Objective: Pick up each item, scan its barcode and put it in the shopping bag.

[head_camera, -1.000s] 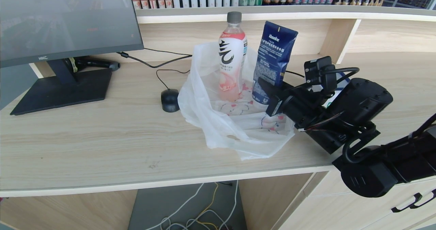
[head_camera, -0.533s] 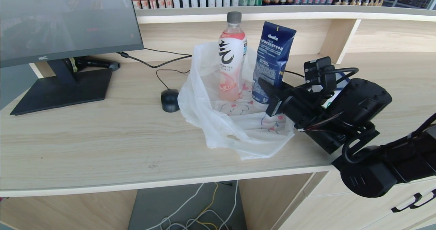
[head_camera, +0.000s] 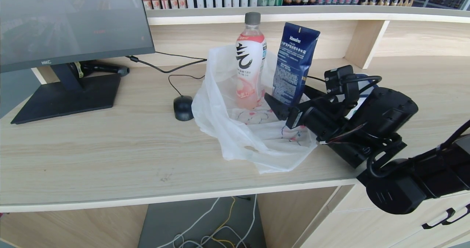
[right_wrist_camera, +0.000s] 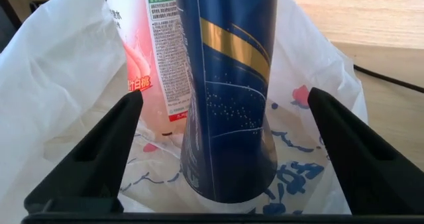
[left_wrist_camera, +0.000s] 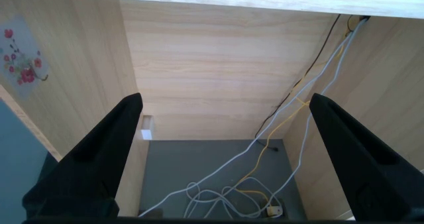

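Head view: bag (head_camera: 235, 138) w/ bottle (head_camera: 250, 62) (+pouch (head_camera: 295, 62)).

Blue pouch (head_camera: 295, 64), pink bottle (head_camera: 250, 61), white flower-printed bag (head_camera: 220, 130)

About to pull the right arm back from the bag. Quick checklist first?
1. Right gripper open, clear gaps either side of the blue pouch: ok.
2. Pouch upright inside the shopping bag: ok.
3. Bottle upright in the bag, beside the pouch: ok.
4. Pouch barcode scanned: cannot tell.
5. Left gripper open, below the counter, away from the bag: ok.
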Tool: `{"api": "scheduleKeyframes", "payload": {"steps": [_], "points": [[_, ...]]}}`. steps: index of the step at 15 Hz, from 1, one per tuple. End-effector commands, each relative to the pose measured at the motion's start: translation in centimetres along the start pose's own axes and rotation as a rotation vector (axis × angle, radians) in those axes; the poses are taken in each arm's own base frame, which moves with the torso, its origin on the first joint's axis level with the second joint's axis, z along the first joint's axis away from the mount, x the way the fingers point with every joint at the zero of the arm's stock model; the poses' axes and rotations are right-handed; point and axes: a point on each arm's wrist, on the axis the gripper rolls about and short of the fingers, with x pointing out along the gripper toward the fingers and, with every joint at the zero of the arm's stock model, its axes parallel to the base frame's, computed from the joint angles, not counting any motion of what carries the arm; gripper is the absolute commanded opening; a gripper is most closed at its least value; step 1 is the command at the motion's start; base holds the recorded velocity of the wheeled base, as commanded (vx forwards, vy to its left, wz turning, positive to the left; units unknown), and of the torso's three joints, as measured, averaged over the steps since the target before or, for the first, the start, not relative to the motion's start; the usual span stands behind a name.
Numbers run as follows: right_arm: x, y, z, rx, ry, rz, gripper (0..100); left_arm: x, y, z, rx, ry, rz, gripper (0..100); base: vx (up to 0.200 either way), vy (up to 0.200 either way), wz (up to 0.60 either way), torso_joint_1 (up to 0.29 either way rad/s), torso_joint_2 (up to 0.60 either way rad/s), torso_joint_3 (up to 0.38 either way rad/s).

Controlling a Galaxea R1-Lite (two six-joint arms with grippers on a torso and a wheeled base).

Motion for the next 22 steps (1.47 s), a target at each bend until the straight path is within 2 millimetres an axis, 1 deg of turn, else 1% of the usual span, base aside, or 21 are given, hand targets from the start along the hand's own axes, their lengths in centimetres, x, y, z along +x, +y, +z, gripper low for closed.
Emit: {"api": "scheduleKeyframes", "payload": {"steps": [1,3,5,8,9,11,12,13,15,17,18,19,20,21,22], "points": [[-0.1,0.0,0.3,0.000,-0.008,0.001,100,0.0,0.0,0.0,0.000,0.002,0.000,100,0.000,0.000,0.00,0.000,0.00,0.000],[-0.3,0.0,0.6,0.001,-0.016,-0.001,100,0.0,0.0,0.0,0.000,0.002,0.000,100,0.000,0.000,0.00,0.000,0.00,0.000],[-0.7,0.0,1.5,0.000,-0.036,-0.002,100,0.0,0.0,0.0,0.000,0.002,0.000,100,0.000,0.000,0.00,0.000,0.00,0.000],[-1.9,0.1,4.3,-0.002,-0.103,0.001,100,0.0,0.0,0.0,0.000,0.000,0.000,100,0.000,0.000,0.00,0.000,0.00,0.000],[-2.8,0.1,5.1,-0.002,-0.116,0.001,100,0.0,0.0,0.0,0.000,0.000,0.000,100,0.000,0.000,0.00,0.000,0.00,0.000],[-5.2,0.1,6.6,-0.004,-0.134,-0.002,100,0.0,0.0,0.0,0.000,0.002,0.000,100,0.000,0.000,0.00,0.000,0.00,0.000],[-6.7,0.0,7.3,-0.007,-0.145,-0.004,100,0.0,0.0,0.0,0.000,0.000,0.000,100,0.000,0.000,0.00,0.000,0.00,0.000],[-7.6,0.0,7.8,-0.007,-0.151,-0.005,100,0.0,0.0,0.0,0.000,0.000,0.000,100,0.000,0.000,0.00,0.000,0.00,0.000],[-12.1,-1.4,9.6,-0.038,-0.184,-0.070,100,0.0,0.0,0.0,0.000,0.000,0.000,100,0.000,0.000,0.00,0.000,0.00,0.000],[-16.5,-1.9,10.1,-0.060,-0.191,-0.120,100,0.0,0.0,0.0,0.000,0.002,0.000,100,0.000,0.000,0.00,0.000,0.00,0.000],[-19.8,-1.5,9.9,-0.063,-0.192,-0.127,100,0.0,0.0,0.0,0.000,0.000,0.000,100,0.000,0.000,0.00,0.000,0.00,0.000],[-22.2,-1.2,9.5,-0.068,-0.192,-0.131,100,0.0,0.0,0.0,0.000,0.002,0.000,100,0.000,0.000,0.00,0.000,0.00,0.000],[-24.2,-0.9,8.9,-0.068,-0.192,-0.131,100,0.0,0.0,0.0,0.000,0.000,0.000,100,0.000,0.000,0.00,0.000,0.00,0.000],[-25.5,-0.7,8.5,-0.066,-0.189,-0.132,100,0.0,0.0,0.0,0.000,0.002,0.000,100,0.000,0.000,0.00,0.000,0.00,0.000],[-27.3,-0.4,8.0,-0.067,-0.200,-0.131,100,0.0,0.0,0.0,0.000,0.000,0.000,100,0.000,0.000,0.00,0.000,0.00,0.000]]}}
